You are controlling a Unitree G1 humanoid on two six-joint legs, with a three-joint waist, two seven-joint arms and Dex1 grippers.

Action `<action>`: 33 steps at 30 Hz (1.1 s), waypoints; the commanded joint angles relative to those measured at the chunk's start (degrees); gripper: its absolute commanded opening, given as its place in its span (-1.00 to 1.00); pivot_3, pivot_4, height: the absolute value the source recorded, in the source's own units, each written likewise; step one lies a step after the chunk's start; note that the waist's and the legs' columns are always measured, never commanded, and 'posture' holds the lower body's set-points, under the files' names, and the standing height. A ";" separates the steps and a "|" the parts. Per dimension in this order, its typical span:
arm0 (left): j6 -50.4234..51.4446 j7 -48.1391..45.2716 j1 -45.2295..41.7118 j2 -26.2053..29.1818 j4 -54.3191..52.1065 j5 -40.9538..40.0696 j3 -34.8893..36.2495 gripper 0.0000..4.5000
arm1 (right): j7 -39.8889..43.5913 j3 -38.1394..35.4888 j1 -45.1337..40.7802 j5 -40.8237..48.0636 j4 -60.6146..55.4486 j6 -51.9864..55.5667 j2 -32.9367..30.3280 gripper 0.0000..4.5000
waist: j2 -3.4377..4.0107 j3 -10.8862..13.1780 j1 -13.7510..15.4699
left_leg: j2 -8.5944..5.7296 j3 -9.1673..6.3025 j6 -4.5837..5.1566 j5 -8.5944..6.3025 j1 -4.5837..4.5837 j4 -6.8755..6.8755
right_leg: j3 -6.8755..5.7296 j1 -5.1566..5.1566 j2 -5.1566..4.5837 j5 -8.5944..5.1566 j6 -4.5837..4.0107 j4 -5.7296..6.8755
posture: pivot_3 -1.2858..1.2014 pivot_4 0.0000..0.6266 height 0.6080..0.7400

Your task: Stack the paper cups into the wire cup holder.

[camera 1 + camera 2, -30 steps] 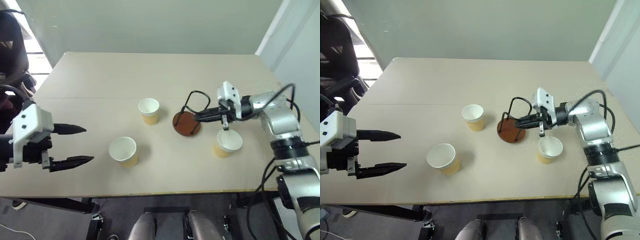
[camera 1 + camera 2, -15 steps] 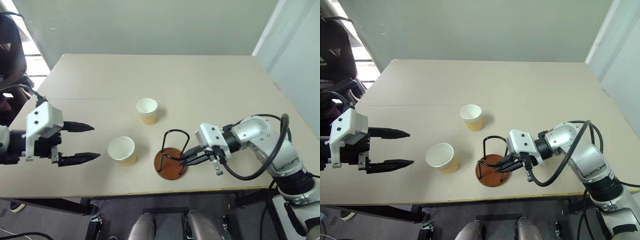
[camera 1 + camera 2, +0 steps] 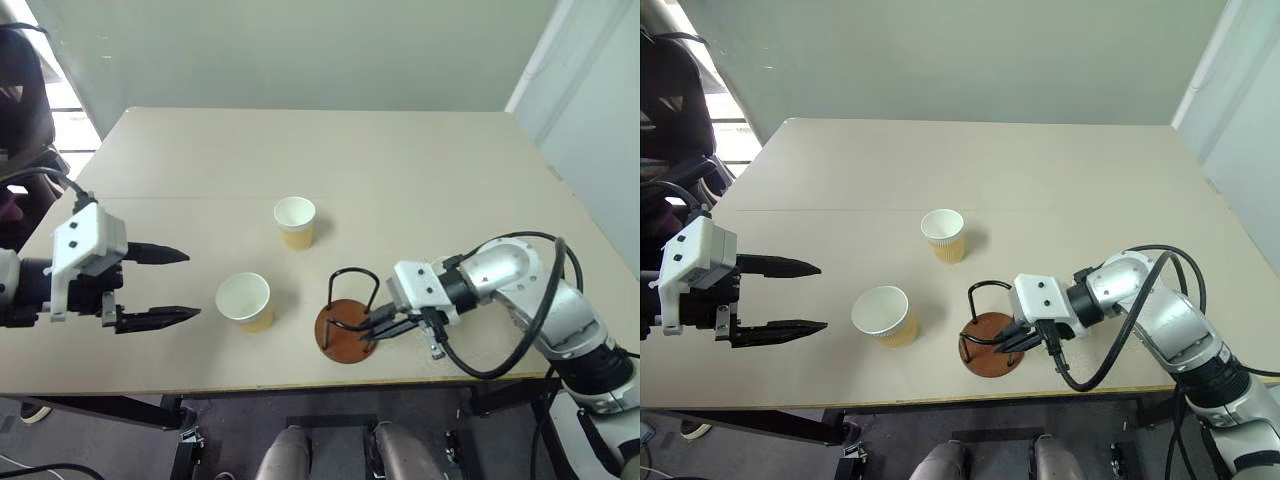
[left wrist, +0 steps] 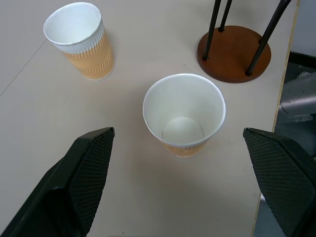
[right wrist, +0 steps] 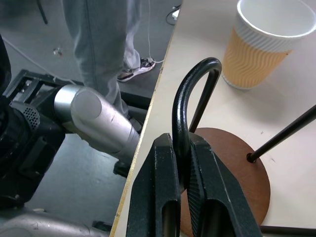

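Left eye view: the wire cup holder (image 3: 345,318) stands close to the tabletop's (image 3: 330,160) near edge, its round reddish-brown base almost at the lip. The right tool (image 3: 377,324) is pinched tight on one of its thin black wire loops. Three tan ribbed paper cups (image 3: 245,301) with white insides stand upright, one near that edge beside the holder, another toward the tabletop's middle, the third hidden behind the right arm. The left tool (image 3: 160,285) hovers spread wide over the left edge, holding nothing. The far half of the pale beige tabletop lies bare before a grey-green wall.
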 commanded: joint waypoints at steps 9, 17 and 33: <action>0.32 0.27 -0.01 1.04 -0.80 0.08 1.98 1.00 | 0.97 1.98 -1.39 -1.23 0.47 -0.65 -1.08 0.08 | -0.05 -0.03 0.04 | 0.07 0.00 -0.02 -0.01 -0.03 0.00 | 0.01 -0.03 0.07 0.00 -0.06 -0.03 | 0.03 -0.52 1.00; -1.21 0.55 -2.17 0.92 0.81 0.35 -0.27 1.00 | 3.38 -3.56 -2.48 0.80 -1.59 -0.34 -7.06 0.85 | -0.05 -0.02 0.23 | 0.13 0.01 -0.05 -0.03 -0.07 -0.02 | 0.01 -0.04 0.13 0.01 -0.07 -0.10 | 0.03 -0.52 1.00; 1.24 -2.50 -10.78 -1.97 -3.87 -13.37 -1.18 1.00 | 1.87 -18.29 6.00 -3.61 4.75 -6.13 -27.28 0.85 | -0.07 0.02 0.88 | 0.30 0.06 -0.23 -0.15 -0.25 0.04 | 0.04 -0.16 0.29 0.06 0.00 -0.23 | 0.03 -0.52 1.00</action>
